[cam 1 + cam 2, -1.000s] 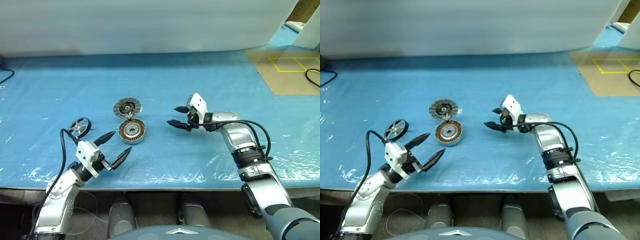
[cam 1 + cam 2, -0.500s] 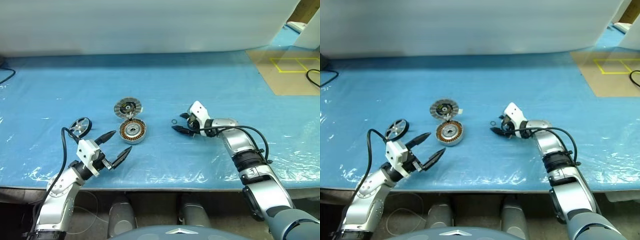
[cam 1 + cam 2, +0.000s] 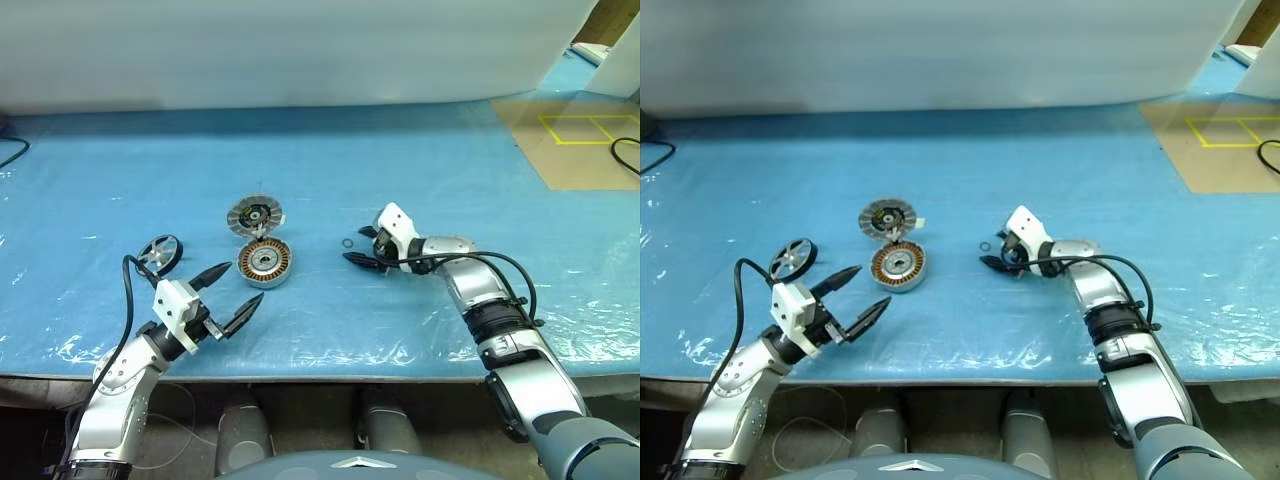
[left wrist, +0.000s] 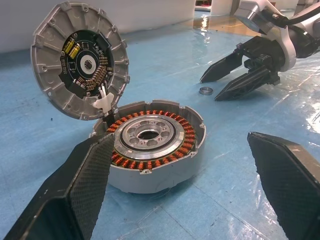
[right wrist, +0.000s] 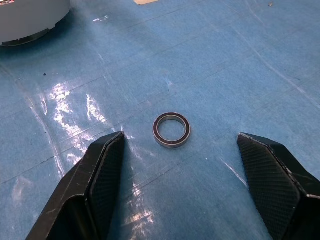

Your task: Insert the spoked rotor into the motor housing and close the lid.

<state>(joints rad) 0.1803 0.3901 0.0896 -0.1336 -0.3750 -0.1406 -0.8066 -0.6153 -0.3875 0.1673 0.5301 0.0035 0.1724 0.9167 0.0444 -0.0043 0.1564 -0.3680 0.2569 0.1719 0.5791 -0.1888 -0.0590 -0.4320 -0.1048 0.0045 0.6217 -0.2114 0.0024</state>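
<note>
We see both black two-fingered grippers spread and empty, the right gripper (image 3: 358,248) low beside a small metal ring (image 5: 171,129), the left gripper (image 3: 227,296) near the copper-wound silver motor housing (image 3: 264,263), its ribbed lid (image 3: 254,215) standing open, the dark-rimmed spoked rotor (image 3: 160,253) lying apart.

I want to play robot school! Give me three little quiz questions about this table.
1. True or false: the lid stands tilted up at the edge of the housing.
2. What small thing lies on the blue sheet in front of the right gripper? A) a screw B) a small ring C) a coin
3. Fill in: the rotor lies on the sheet, and the left gripper is ____ and holds nothing.

Key: 1 true. 2 B. 3 open.
</note>
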